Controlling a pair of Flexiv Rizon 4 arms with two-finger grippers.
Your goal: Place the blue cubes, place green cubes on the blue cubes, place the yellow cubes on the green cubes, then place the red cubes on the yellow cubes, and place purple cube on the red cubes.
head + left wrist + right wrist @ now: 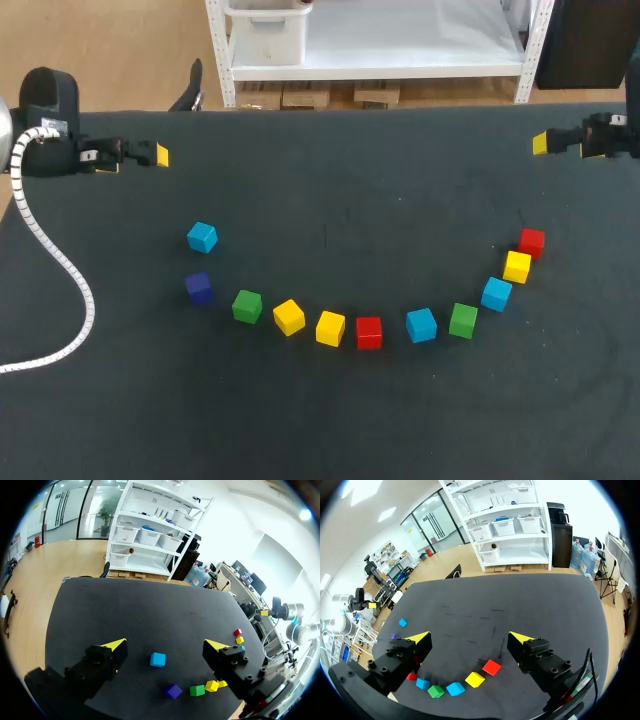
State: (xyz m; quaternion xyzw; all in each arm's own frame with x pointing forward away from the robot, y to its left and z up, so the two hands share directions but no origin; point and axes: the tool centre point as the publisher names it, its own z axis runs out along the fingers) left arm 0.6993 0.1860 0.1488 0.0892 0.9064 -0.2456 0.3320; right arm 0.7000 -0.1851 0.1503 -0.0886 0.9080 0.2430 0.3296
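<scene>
A red cube [411,676] sits half hidden — behind the right gripper [470,638].

Blue cube [158,659], purple cube [173,691] ahead of wide-spread left gripper [166,644]

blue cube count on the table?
3 blue cubes. One at the arc's left end, beyond the purple cube; one just right of the middle red cube; one on the right side, next to a yellow cube. None appear hidden.
</scene>
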